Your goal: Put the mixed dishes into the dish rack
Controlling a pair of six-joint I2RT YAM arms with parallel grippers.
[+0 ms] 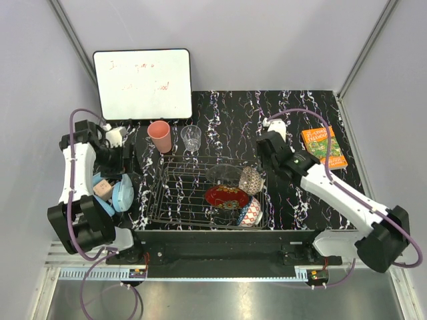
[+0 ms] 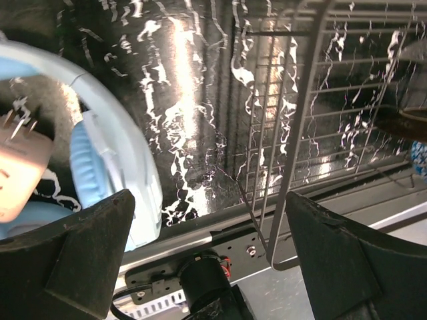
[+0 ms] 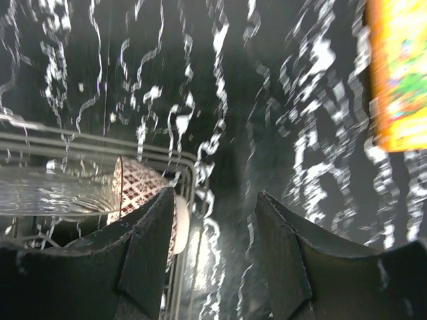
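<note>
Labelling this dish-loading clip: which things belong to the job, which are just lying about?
Job: grey metal wire dish rack, salmon-pink cup, small clear glass tumbler, red gold-patterned plate, clear glass bowl, beige speckled bowl, blue patterned bowl.
Lying about: light-blue headphones, orange book, white board.

Black tabletop w/ white veins under left gripper & right gripper; pale grey walls beyond both; white board leans at back wall, past left gripper.

We are in a robot lab booth: plain grey walls beyond the left gripper, a whiteboard ahead of it, metal rails behind it.
</note>
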